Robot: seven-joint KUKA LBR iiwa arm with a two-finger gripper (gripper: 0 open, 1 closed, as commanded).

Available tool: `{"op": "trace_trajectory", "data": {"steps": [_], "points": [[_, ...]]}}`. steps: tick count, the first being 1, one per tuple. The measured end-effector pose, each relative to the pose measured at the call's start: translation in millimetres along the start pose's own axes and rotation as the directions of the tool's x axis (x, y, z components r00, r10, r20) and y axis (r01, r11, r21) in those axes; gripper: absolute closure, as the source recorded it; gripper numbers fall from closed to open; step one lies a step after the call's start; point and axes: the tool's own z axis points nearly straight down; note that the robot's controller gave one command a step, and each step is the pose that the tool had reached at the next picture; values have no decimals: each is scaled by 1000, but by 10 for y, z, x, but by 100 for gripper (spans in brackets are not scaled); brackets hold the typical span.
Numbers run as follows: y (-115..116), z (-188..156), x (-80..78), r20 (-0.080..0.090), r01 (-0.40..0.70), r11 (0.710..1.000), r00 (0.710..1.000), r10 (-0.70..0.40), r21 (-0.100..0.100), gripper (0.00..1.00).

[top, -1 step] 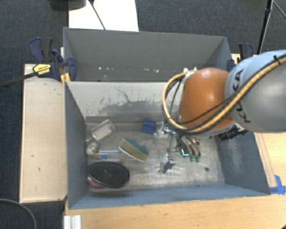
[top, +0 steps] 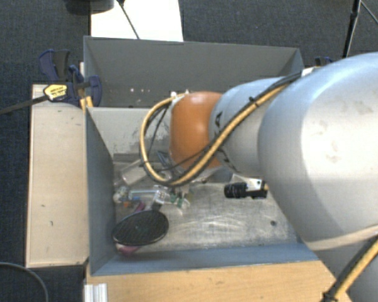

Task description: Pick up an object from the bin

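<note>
A clear plastic packet (top: 137, 194) with small coloured bits inside lies at the left of the bin floor, just below the orange wrist cover. In front of it rests a black oval disc (top: 140, 227) with a ribbed face, and a small pink thing (top: 127, 249) peeks out from under its near edge in the front left corner. A black cylinder with a white end (top: 246, 190) lies on the floor to the right of the packet, close under the arm.
The arm with its orange cover and looping yellow and black cables reaches in from the right and hides the middle and back of the bin. Bare scuffed floor shows along the bin's front wall.
</note>
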Motion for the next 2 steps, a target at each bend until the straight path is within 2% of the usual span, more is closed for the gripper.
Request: {"op": "trace_trajectory", "data": {"steps": [1, 2], "points": [[392, -133, -313, -16, -171, 985, 985, 171, 10, 0], [383, -127, -306, -17, -166, 986, 986, 167, 13, 100]]}}
